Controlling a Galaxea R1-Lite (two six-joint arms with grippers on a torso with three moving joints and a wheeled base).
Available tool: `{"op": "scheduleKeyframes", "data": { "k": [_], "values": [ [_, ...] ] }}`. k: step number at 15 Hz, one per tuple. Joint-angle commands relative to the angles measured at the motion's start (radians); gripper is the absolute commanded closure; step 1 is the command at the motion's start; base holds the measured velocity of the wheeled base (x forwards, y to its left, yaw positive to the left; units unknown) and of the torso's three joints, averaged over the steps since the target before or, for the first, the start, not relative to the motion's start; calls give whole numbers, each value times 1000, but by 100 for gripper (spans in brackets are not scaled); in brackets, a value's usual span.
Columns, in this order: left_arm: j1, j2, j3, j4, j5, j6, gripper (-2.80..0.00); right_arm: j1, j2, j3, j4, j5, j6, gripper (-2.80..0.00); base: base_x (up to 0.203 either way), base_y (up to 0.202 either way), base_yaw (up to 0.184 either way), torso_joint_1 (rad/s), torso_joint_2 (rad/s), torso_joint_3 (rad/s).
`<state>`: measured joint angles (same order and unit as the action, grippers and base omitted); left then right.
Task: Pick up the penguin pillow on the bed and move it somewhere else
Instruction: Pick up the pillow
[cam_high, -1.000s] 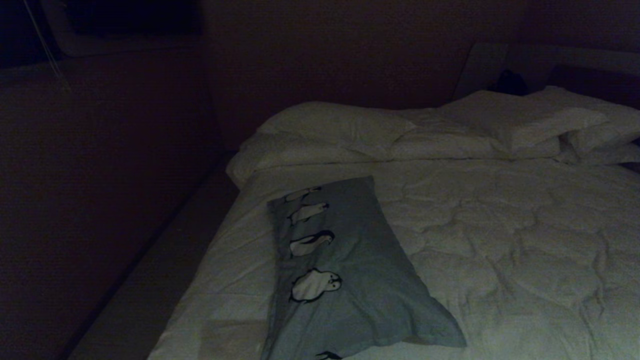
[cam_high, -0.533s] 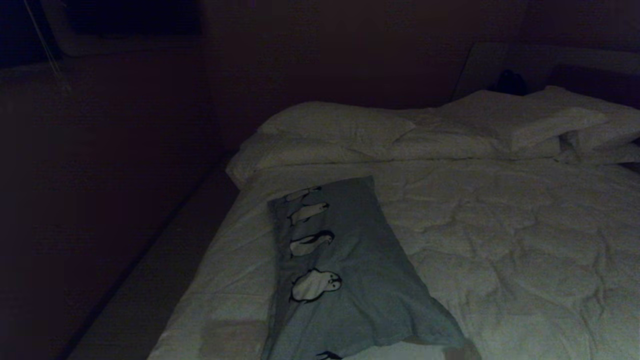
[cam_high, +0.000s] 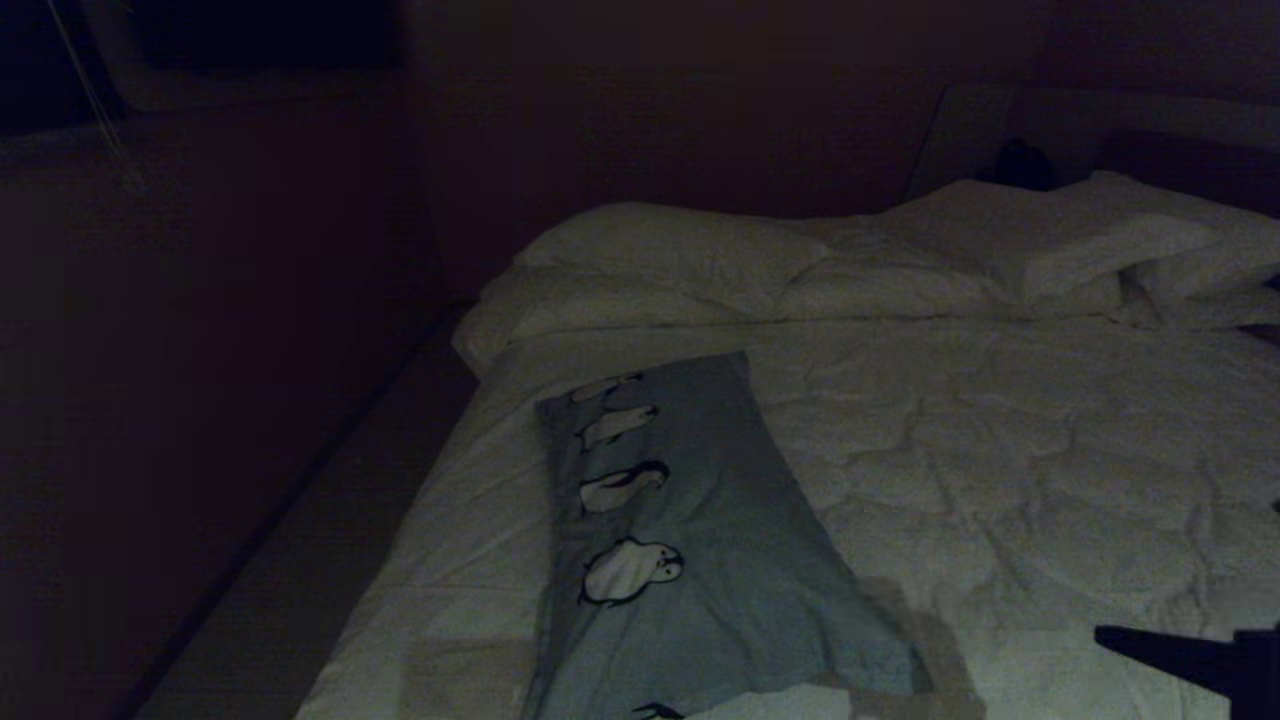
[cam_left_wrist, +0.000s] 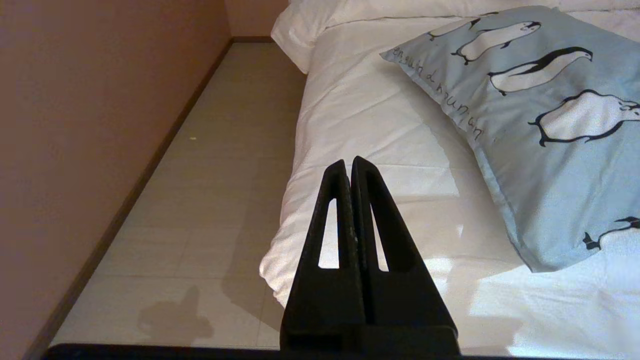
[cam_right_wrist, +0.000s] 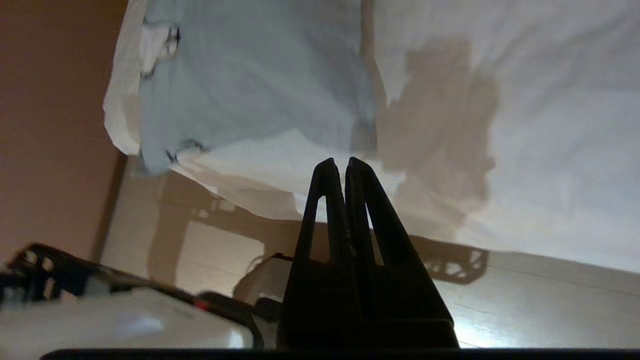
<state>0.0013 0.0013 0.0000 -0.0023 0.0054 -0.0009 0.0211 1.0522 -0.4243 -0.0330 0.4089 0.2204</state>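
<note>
Grey-blue penguin pillow (cam_high: 700, 560) flat on white bed (cam_high: 1000, 480), left side.

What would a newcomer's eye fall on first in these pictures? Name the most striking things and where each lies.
First the penguin pillow, grey-blue with a row of black-and-white penguins, lying lengthwise on the near left part of the bed. Then the plain white pillows piled along the bed's far end. Last, the right end effector, shut, at the head view's lower right corner over the comforter, apart from the pillow.

Black slotted claw (cam_left_wrist: 351, 165) fingers — tapered
</note>
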Motion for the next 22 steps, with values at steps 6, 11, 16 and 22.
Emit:
{"op": "scheduleKeyframes", "data": {
  "k": [6, 11, 16, 22],
  "values": [
    [0, 0, 0, -1, 1, -1, 0, 22, 509, -303, -152, 2, 57, 0, 0, 0, 0, 0, 0, 0],
    [0, 0, 0, -1, 1, -1, 0, 83, 753, -470, -195, 2, 72, 0, 0, 0, 0, 0, 0, 0],
    [0, 0, 0, -1, 1, -1, 0, 101, 936, -552, -339, 2, 78, 0, 0, 0, 0, 0, 0, 0],
    [0, 0, 0, -1, 1, -1, 0, 102, 1111, -630, -487, 11, 77, 0, 0, 0, 0, 0, 0, 0]
  ]
}}
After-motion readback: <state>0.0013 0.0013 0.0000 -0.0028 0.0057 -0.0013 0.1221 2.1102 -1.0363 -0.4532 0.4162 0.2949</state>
